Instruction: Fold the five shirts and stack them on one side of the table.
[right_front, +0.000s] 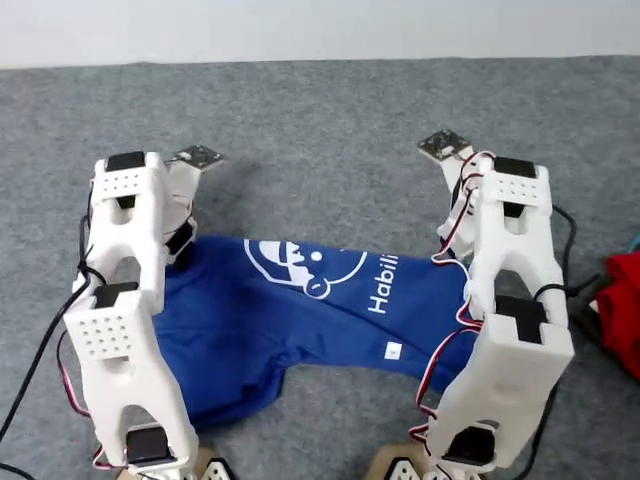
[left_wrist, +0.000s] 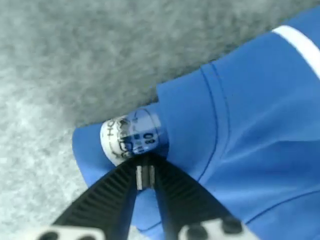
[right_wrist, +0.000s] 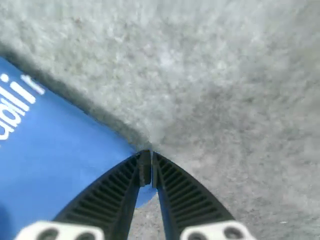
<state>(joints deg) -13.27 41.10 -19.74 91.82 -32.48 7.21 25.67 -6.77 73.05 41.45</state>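
A blue shirt (right_front: 300, 320) with a white printed logo lies spread on the grey carpeted table between the two arms. My left gripper (left_wrist: 145, 172) is shut on the shirt's edge by the collar, where a white label (left_wrist: 127, 137) curls over the blue cloth (left_wrist: 240, 130). In the high view that arm (right_front: 130, 250) stands at the shirt's left end. My right gripper (right_wrist: 145, 167) is shut on the corner of the blue shirt (right_wrist: 55, 160) at its edge with the carpet. That arm (right_front: 505, 260) stands at the shirt's right end.
Red cloth (right_front: 624, 310) lies at the right edge of the table, beside the right arm. Open grey carpet (right_front: 320, 140) stretches beyond the shirt toward the far side. Cables hang along both arms.
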